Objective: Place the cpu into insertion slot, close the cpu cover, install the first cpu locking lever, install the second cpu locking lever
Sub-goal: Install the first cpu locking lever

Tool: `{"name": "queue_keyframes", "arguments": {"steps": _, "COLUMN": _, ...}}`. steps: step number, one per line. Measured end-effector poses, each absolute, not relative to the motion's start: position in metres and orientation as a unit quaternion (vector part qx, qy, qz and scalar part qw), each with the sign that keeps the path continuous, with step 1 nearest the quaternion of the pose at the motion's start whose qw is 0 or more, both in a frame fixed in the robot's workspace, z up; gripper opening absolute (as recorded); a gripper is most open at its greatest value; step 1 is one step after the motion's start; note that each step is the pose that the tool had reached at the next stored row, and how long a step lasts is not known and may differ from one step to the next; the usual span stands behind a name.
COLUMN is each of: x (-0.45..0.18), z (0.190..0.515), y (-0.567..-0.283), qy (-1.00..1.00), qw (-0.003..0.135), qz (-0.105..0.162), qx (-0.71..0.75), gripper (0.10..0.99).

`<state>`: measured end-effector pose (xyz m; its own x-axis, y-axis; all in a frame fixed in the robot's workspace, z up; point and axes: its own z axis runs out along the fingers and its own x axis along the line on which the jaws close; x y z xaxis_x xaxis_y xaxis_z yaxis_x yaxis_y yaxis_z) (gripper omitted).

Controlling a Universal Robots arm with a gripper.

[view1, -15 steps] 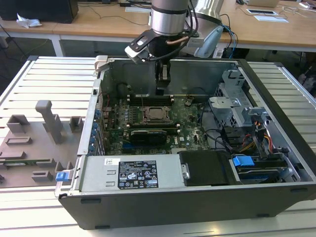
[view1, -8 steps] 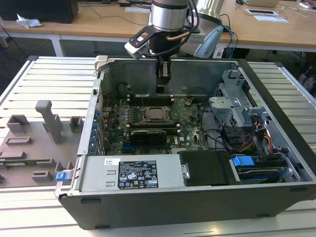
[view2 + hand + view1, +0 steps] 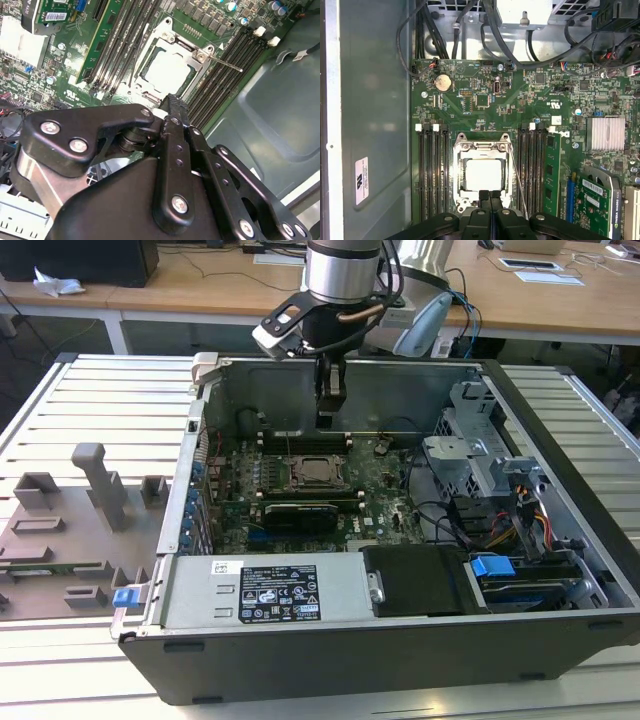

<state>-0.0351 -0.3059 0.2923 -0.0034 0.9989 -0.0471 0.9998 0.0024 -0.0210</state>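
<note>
The insertion slot (image 3: pixel 312 472) sits mid-board inside the open computer case. In both wrist views the cpu (image 3: pixel 483 175) (image 3: pixel 168 71) lies flat in it, its pale silvery top showing through the cpu cover (image 3: pixel 482 149) (image 3: pixel 186 49), which lies down around it. One thin locking lever (image 3: pixel 518 181) (image 3: pixel 225 62) angles away from the socket's side. My gripper (image 3: pixel 327 420) (image 3: pixel 490 194) (image 3: pixel 170 101) hangs above the socket. It is shut, with its fingertips together and nothing between them.
Long black memory slots (image 3: pixel 432 175) flank the socket on both sides. A black card (image 3: pixel 295 515) lies in front of it. The drive cage (image 3: pixel 480 460) with its cables stands on the exterior view's right. Metal case walls (image 3: pixel 270 390) surround the board. A grey fixture tray (image 3: pixel 70 530) lies outside the case.
</note>
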Motion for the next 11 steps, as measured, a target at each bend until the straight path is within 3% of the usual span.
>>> {"name": "queue_keyframes", "arguments": {"steps": 11, "x": -0.0351, "z": 0.2923, "y": -0.3059, "qy": 0.777, "qw": 0.012, "qz": -0.023, "qx": 0.629, "gripper": 0.106}}
